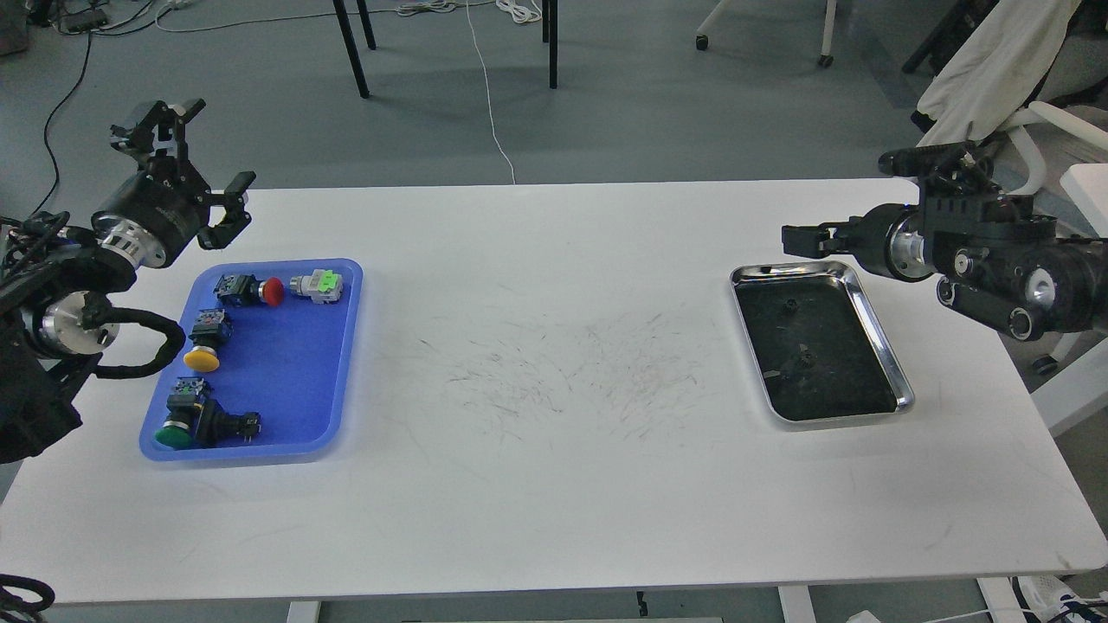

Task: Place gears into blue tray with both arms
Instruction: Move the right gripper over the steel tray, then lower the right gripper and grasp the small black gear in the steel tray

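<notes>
Two tiny black gears [789, 305] [805, 356] lie on the dark lining of a steel tray [883, 346] at the right of the table. The blue tray [290, 372] sits at the left and holds only coloured push-buttons. My left gripper [225, 143] hangs open and empty above that tray's far left corner. My right gripper [786, 239] points left, just over the steel tray's far rim; it looks dark and its fingers cannot be told apart. It touches no gear.
In the blue tray lie a red button [273, 292], a green-and-white switch [320, 284], a yellow button [201, 356] and a green button [173, 435]. The white table [554, 450] has scuff marks in its middle. Chair legs and cables are on the floor behind.
</notes>
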You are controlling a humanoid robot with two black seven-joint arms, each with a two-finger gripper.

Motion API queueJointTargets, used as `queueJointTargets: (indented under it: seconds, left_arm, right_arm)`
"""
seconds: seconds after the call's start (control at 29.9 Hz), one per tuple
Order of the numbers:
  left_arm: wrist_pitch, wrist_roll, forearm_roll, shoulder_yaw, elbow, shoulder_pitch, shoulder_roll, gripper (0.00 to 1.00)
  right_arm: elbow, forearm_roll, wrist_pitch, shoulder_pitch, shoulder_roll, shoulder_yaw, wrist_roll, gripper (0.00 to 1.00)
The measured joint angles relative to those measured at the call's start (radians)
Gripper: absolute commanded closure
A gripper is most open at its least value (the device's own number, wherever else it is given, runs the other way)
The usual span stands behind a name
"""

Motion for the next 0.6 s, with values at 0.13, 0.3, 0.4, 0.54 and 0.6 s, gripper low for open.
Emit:
queueJointTargets:
  seconds: [0.13, 0.3, 0.4, 0.54, 0.6]
  left_arm:
    - [0.0, 0.0, 0.0, 0.0, 0.0, 0.0, 0.0, 0.01]
    - [0.0, 0.0, 0.0, 0.0, 0.0, 0.0, 0.0, 0.01]
    - [0.0, 0.0, 0.001, 0.0, 0.0, 0.0, 0.0, 0.01]
    - [0.0, 0.0, 0.002, 0.0, 0.0, 0.0, 0.0, 0.01]
    - [0.0, 0.0, 0.002, 0.0, 0.0, 0.0, 0.0, 0.01]
  right_arm:
    - [-0.016, -0.011, -0.005, -0.054, 0.001, -0.001, 0.037, 0.06]
    - [-0.046, -0.017, -0.023, -0.117, 0.016, -0.002, 0.071, 0.1]
    - [-0.072, -0.019, -0.025, -0.13, 0.02, -0.003, 0.088, 0.13]
    - [-0.117, -0.019, -0.026, -0.144, 0.043, -0.002, 0.096, 0.17]
    - [-0.126, -0.019, -0.026, -0.149, 0.05, -0.002, 0.101, 0.17]
